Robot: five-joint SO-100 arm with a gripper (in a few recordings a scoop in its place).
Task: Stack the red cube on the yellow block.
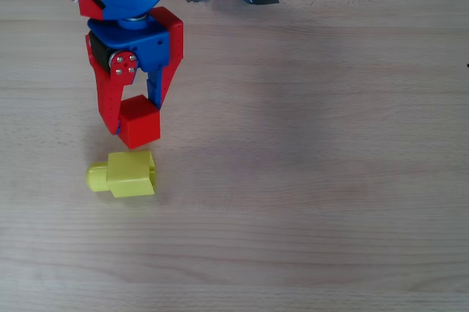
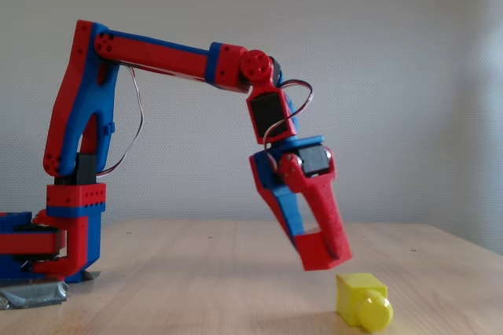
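The yellow block is seen lying on the table, long axis crosswise in the overhead view, stub pointing left. Beyond it, the red cube is held clamped in the gripper, clear of the table. Carrying is judged under way; alignment above the block, then lowering, is required.
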